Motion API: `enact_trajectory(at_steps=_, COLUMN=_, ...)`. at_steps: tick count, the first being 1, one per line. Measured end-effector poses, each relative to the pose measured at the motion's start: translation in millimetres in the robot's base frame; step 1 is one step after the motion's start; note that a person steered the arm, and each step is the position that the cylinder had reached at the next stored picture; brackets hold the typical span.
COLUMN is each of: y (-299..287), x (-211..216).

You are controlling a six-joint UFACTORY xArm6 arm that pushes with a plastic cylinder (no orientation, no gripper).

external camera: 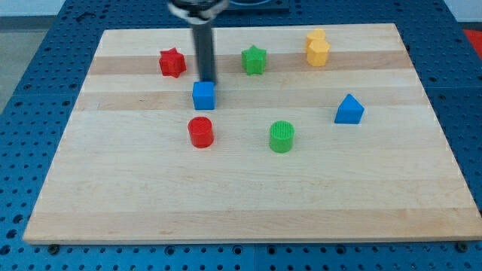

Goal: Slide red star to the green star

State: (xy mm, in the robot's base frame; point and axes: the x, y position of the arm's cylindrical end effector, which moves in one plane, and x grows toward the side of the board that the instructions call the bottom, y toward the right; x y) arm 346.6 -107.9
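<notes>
The red star [172, 62] lies at the upper left of the wooden board. The green star [254, 59] lies to its right, near the top middle. My tip [206, 80] is between the two stars and slightly below them, right at the top edge of the blue cube [203, 95]. The rod rises straight up from there to the view's top. The tip is a short way right of and below the red star and does not touch it.
A red cylinder [201, 132] and a green cylinder [282, 136] stand in the middle. A blue triangular block [349, 110] is at the right. Two yellow blocks [317, 48] sit together at the top right. The board [241, 196] rests on a blue pegboard table.
</notes>
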Motion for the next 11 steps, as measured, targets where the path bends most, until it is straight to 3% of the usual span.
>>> enact_trajectory(at_steps=2, y=-108, x=-6)
enact_trajectory(at_steps=4, y=-62, x=-10)
enact_trajectory(at_steps=8, y=-59, x=-84)
enact_trajectory(at_steps=11, y=-6, x=-89)
